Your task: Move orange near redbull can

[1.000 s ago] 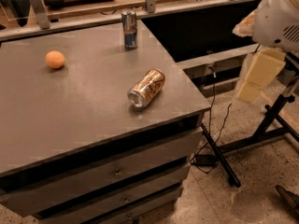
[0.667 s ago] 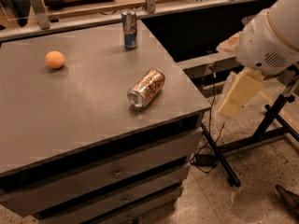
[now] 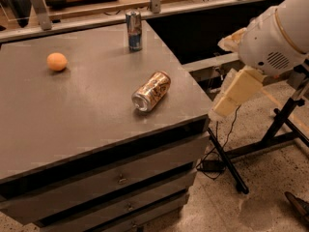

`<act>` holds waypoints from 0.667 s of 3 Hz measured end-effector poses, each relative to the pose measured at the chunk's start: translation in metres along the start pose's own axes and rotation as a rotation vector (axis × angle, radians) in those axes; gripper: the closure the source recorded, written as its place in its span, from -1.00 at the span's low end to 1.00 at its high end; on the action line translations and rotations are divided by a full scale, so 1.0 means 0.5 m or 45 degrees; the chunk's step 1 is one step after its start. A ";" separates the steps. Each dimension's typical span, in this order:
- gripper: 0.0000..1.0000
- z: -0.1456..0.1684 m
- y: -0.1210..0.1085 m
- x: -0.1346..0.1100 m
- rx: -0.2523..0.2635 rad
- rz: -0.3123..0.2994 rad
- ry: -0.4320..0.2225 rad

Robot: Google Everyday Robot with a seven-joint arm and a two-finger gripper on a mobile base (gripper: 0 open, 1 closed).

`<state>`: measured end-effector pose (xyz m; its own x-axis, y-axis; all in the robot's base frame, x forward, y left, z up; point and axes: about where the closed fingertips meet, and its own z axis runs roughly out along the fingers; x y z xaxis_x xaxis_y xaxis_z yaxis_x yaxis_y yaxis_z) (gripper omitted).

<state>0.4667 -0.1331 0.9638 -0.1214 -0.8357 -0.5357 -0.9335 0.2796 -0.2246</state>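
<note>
The orange [image 3: 57,61] sits on the grey table top [image 3: 82,120] at the far left. The redbull can [image 3: 134,30] stands upright near the table's back edge, well to the right of the orange. My gripper [image 3: 235,94] hangs off the table's right side, below the white arm housing [image 3: 275,37], well above the table's front right corner. It holds nothing that I can see and is far from both the orange and the can.
A gold-brown can [image 3: 151,91] lies on its side near the table's right front. Drawers [image 3: 120,178] run under the top. A black stand's legs [image 3: 270,139] and cables cross the floor at the right. A rail [image 3: 154,4] runs behind the table.
The arm has swung left and down toward the table's right edge. The orange and both cans have not moved.
</note>
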 end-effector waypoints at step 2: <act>-1.00 0.139 0.081 -0.148 -0.079 0.222 -0.409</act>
<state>0.4614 -0.0271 0.9381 -0.1779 -0.5840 -0.7920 -0.9279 0.3675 -0.0626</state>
